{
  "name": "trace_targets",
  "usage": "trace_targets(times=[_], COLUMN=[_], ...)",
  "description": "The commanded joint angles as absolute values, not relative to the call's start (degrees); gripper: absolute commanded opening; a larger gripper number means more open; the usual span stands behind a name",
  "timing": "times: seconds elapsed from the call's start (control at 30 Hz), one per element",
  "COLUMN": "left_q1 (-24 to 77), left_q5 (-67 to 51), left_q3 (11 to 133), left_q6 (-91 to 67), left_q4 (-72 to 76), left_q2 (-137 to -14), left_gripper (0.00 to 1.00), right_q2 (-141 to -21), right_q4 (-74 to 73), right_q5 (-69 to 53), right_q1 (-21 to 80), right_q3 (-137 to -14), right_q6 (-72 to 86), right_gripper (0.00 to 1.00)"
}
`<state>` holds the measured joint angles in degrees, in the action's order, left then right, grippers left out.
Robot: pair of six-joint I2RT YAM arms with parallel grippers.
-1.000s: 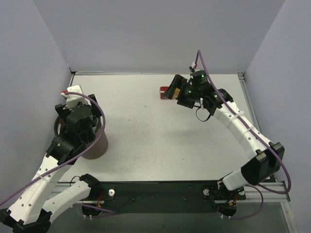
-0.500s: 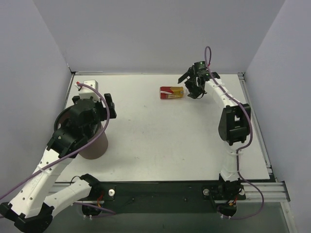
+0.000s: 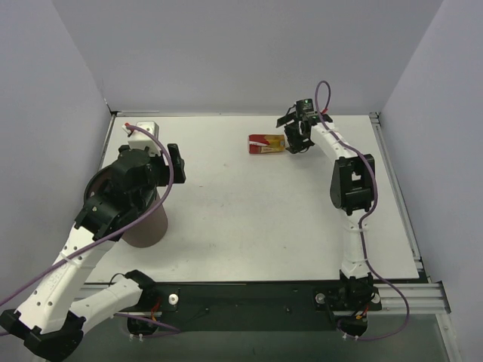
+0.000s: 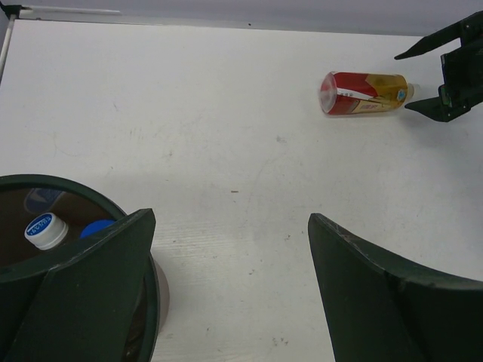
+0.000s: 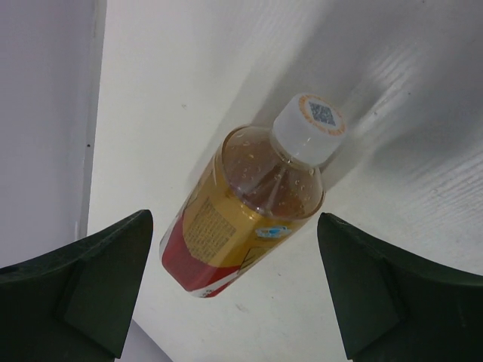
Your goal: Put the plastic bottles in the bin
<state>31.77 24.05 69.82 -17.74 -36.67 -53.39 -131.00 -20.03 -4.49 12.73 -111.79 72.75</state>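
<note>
The red-and-yellow-labelled bottle [image 3: 266, 143] lies on its side at the far middle of the table; it also shows in the left wrist view [image 4: 364, 92] and the right wrist view [image 5: 249, 204]. My right gripper [image 3: 289, 136] [image 5: 234, 217] is open at its white-capped end, one jaw on each side, not touching it. The bin [image 3: 147, 230] stands at the left; its rim [image 4: 75, 188] shows, with a white-capped bottle [image 4: 45, 230] and a blue cap [image 4: 94, 226] inside. My left gripper [image 3: 175, 164] [image 4: 230, 219] is open and empty, just right of the bin.
Grey walls close in the table on the left, back and right. The back wall runs close behind the lying bottle. My right arm's elbow [image 3: 351, 185] stands upright over the right half of the table.
My left gripper has moved from over the bin toward the right. My right arm has folded into a more upright pose, and its gripper has settled at the bottle's cap end.
</note>
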Motion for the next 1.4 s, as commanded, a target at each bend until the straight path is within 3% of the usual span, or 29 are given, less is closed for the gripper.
trace_targets(times=[0.0, 0.27, 0.43, 0.53, 0.57, 0.63, 0.67, 0.77, 0.87, 1.37], left_q1=[31.7, 31.6, 31.7, 31.6, 31.6, 31.6, 31.6, 31.6, 31.7, 31.8], left_q5=[23.1, 22.9, 23.0, 23.0, 23.0, 23.1, 22.9, 21.3, 17.6, 0.0], left_q3=[72.2, 72.4, 72.4, 72.3, 72.2, 72.1, 72.0, 72.2, 72.7, 71.5], left_q6=[-17.0, -16.1, -15.9, -15.9, -15.9, -16.0, -16.1, -16.3, -15.8, -17.4], left_q4=[-35.1, -34.7, -34.3, -34.2, -34.2, -34.3, -34.4, -34.5, -35.0, -33.5], left_q2=[-54.0, -55.3, -56.0, -56.1, -56.1, -56.1, -56.1, -56.2, -57.1, -62.9], left_gripper=[0.94, 0.94, 0.94, 0.93, 0.93, 0.94, 0.93, 0.93, 0.93, 0.93], right_q2=[-133.9, -138.8, -140.3, -140.0, -139.7, -139.1, -138.3, -135.5, -132.2, -105.4], right_q4=[-20.1, -20.0, -20.0, -20.0, -20.0, -19.4, -19.1, -17.1, -14.9, -11.3], right_q5=[-4.0, -4.2, -4.7, -4.9, -4.8, -5.3, -5.5, -7.0, -9.8, -19.8], right_q1=[12.7, 13.2, 13.6, 13.9, 14.0, 14.1, 14.1, 14.3, 14.9, 28.6], right_q3=[-115.5, -120.3, -121.1, -120.2, -119.7, -117.9, -117.1, -113.3, -110.0, -91.9], right_q6=[78.0, 78.8, 78.4, 77.0, 76.1, 75.2, 74.5, 72.0, 68.9, 54.9], right_gripper=[0.85, 0.84, 0.78, 0.59, 0.48, 0.38, 0.25, 0.09, 0.02, 0.0])
